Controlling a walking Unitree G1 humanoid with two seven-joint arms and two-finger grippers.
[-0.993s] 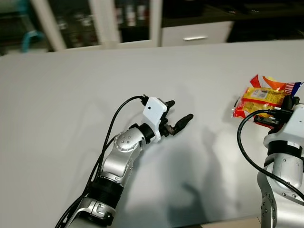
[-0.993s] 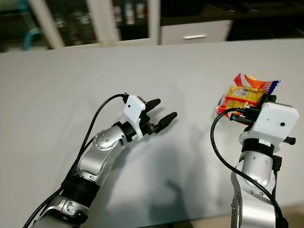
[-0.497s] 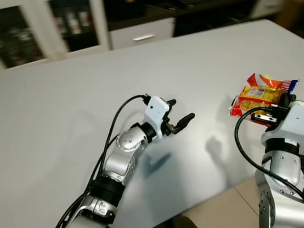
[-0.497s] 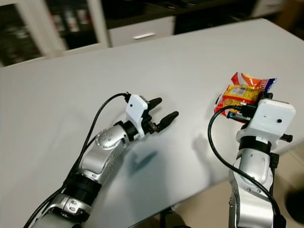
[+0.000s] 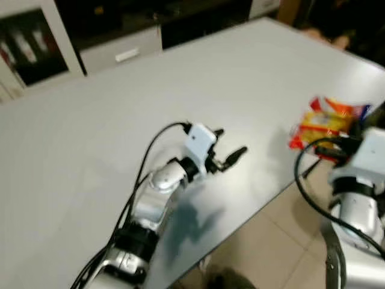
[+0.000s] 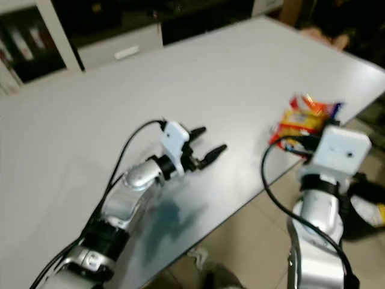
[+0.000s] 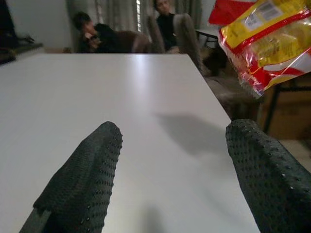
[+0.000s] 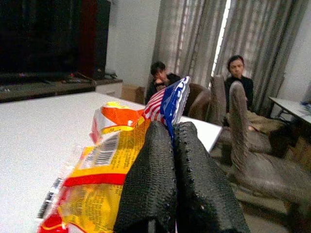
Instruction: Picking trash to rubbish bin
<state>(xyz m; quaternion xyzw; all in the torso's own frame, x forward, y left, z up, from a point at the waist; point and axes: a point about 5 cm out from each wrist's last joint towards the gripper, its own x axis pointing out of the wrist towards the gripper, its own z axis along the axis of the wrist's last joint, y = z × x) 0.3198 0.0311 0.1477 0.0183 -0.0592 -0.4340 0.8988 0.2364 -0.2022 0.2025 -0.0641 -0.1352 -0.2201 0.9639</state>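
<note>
An orange, yellow and red snack packet (image 5: 322, 122) hangs at the table's right edge, held up off the surface. My right gripper (image 8: 172, 130) is shut on it, and the packet's blue and red corner (image 8: 171, 99) sticks up between the pressed fingers. The white camera box on that wrist (image 6: 340, 150) covers the fingers in the eye views. My left gripper (image 5: 230, 142) hovers low over the middle of the white table (image 5: 90, 120), open and holding nothing. The packet (image 7: 267, 39) also shows past the left gripper's fingertips (image 7: 104, 145).
The table's near right edge (image 5: 264, 198) runs diagonally, with tiled floor (image 5: 271, 247) below it. A dark round object (image 6: 367, 208) sits on the floor at the far right. Two seated people (image 8: 163, 77) and chairs (image 8: 252, 145) are beyond the table. Cabinets (image 5: 120, 54) line the back.
The whole view has swung right, bringing the table's edge and the floor into sight. Both arms keep their pose, and the right gripper still holds the packet.
</note>
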